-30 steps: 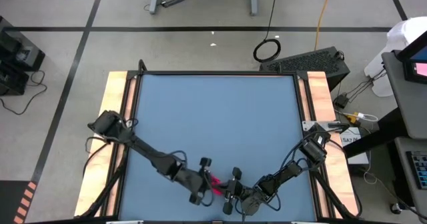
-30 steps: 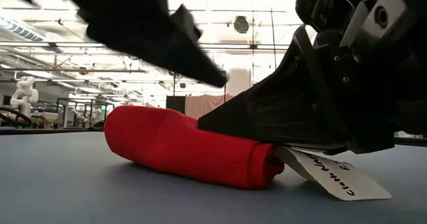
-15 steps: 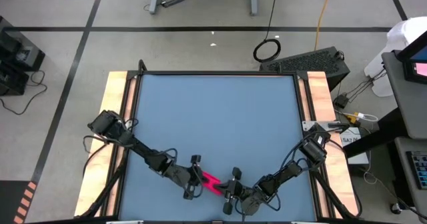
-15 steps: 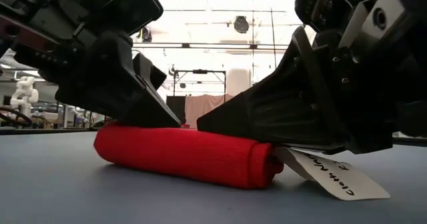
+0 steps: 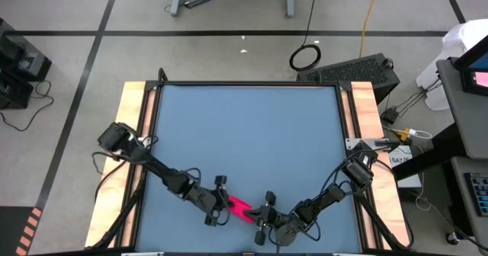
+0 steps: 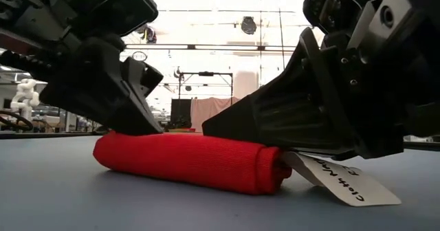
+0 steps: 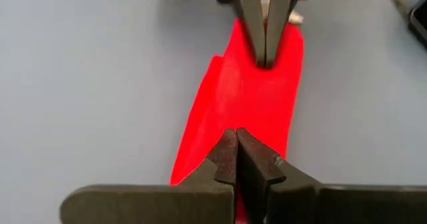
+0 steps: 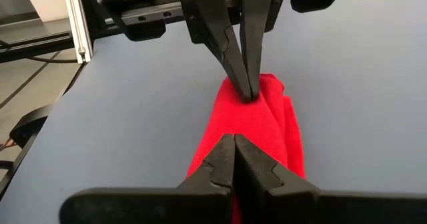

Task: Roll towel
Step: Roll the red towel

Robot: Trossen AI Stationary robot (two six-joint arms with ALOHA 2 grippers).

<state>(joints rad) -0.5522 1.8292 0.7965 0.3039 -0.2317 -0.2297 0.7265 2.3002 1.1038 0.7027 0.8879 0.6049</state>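
The bright red-pink cloth towel (image 5: 240,208), rolled into a tight log with its white paper tag (image 6: 342,181) at one end, lies near the blue table's (image 5: 248,134) near edge. My left gripper (image 5: 222,203) and right gripper (image 5: 261,213) pinch its opposite ends, jaws pressed together. Far tabletop lies open.

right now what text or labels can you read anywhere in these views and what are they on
"cloth" reads on the white tag at the towel's end, in the low view; the writing after it is too unclear to read.
Nothing else readable in any view.
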